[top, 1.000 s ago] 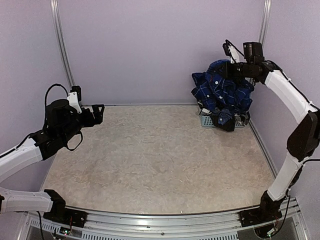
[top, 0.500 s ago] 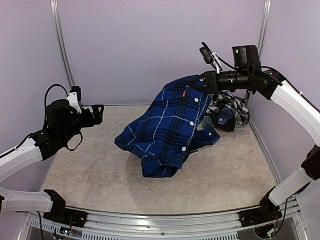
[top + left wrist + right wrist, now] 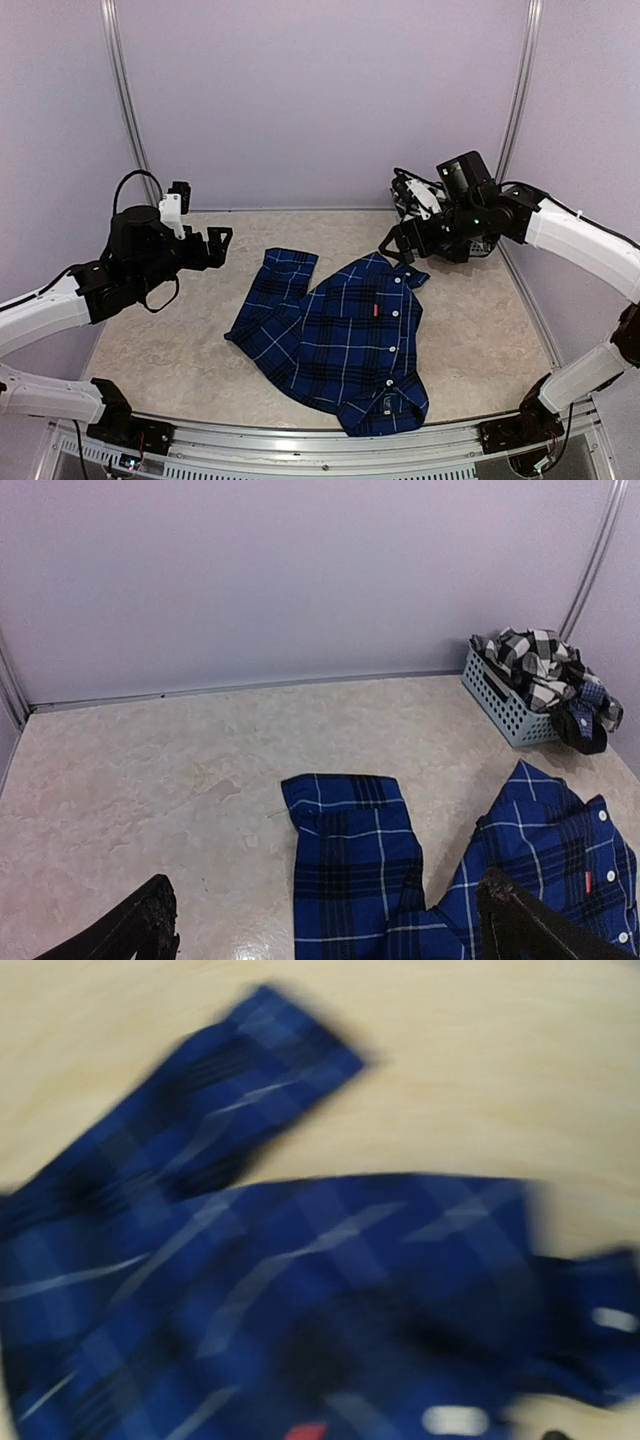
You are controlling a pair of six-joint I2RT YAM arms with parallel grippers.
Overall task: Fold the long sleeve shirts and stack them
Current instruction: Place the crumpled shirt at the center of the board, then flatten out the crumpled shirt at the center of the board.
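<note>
Overhead, one mesh basket (image 3: pixel 497 702) at the table's (image 3: pixel 180 340) far right corner holds one heaped black-and-white checked shirt (image 3: pixel 530 660), one navy plaid shirt (image 3: pixel 340 340) lies spread mid-table, the left tool (image 3: pixel 218 247) hangs wide open, and the right tool (image 3: pixel 398 243), by the hem, cannot be read as open or closed.

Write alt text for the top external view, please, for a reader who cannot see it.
A navy blue plaid shirt lies spread out, buttons up, on the beige table. The right gripper hovers by its hem; the left gripper, open, hangs to the shirt's left.
</note>
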